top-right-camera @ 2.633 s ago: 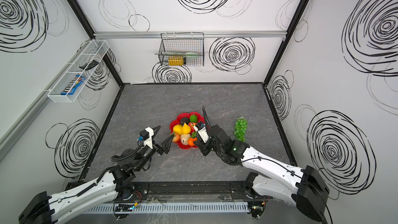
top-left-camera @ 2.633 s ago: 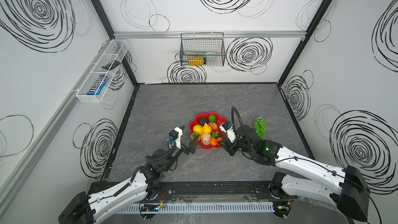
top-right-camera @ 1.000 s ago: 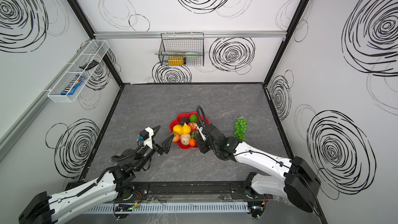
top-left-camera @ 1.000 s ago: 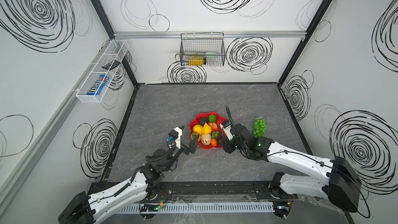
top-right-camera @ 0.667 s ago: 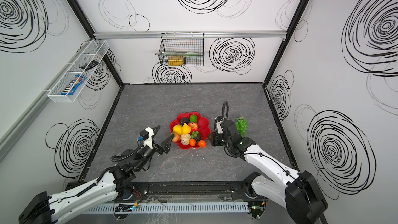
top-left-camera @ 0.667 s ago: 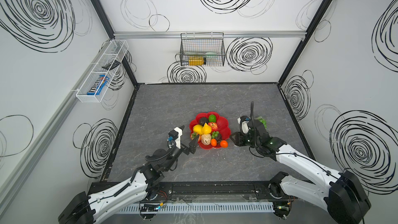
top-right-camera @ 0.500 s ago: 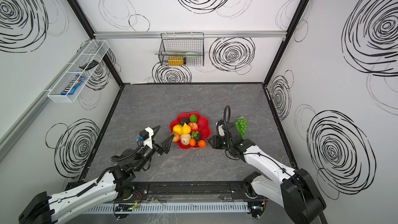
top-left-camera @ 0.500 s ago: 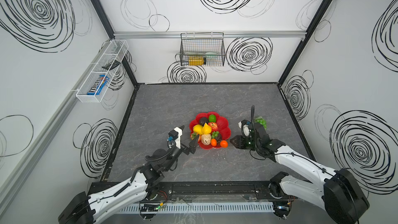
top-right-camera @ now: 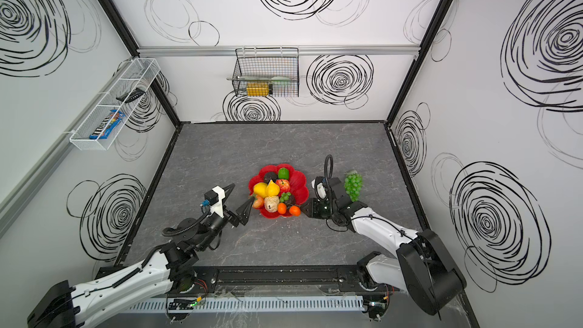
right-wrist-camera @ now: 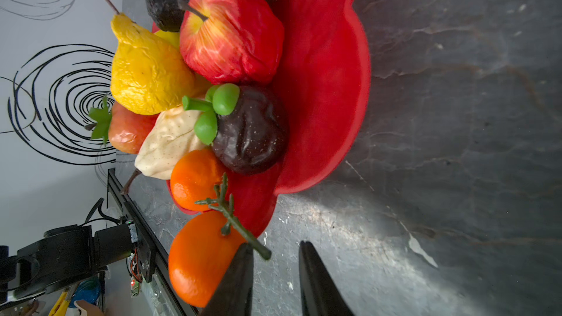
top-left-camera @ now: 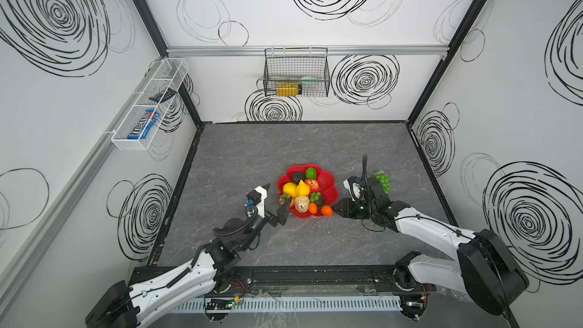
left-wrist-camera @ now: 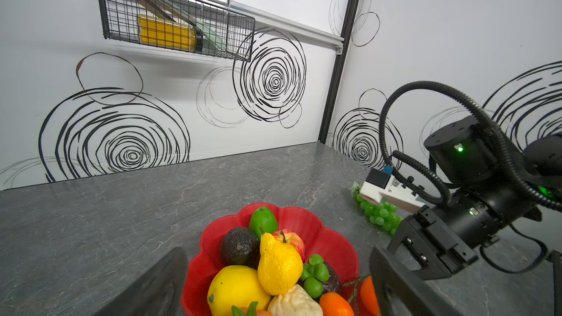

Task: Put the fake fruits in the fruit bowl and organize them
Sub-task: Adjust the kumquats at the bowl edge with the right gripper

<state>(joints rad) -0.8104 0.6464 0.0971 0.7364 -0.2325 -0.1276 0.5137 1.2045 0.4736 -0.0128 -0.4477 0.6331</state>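
Nearest the viewer, two robot arms reach in over a grey, stone-veined desk (top-left-camera: 284,143). The left hand (top-right-camera: 243,193) is spread wide at the near left rim of the fruit bowl (right-wrist-camera: 322,86) and holds nothing. The right hand (right-wrist-camera: 275,244) lies low on the desk. Its two dark, pointed fingers are narrowly parted, with bare desk showing between them, and they pinch nothing.

Just ahead of those fingertips sits a smooth orange (right-wrist-camera: 197,256) at the bowl's near right rim. Whether it rests inside the bowl or on its edge is unclear. Its thin green stem (right-wrist-camera: 231,217) slants back toward the gap and ends just beside one finger, so the right hand is much the nearer.

The bowl is a shallow, glossy red dish with a scalloped rim. It is heaped with a wrinkled yellow pear (right-wrist-camera: 146,68), a streaked red apple (right-wrist-camera: 231,31) and a dark mangosteen (right-wrist-camera: 252,135). Beyond them are a pebbled avocado (left-wrist-camera: 238,246) and a lime (left-wrist-camera: 263,220).

Beyond the right wrist, outside the bowl, a bunch of green grapes (top-left-camera: 382,181) lies on the desk, its long axis running near to far. A black wire basket (top-left-camera: 296,72) hangs on the back wall.
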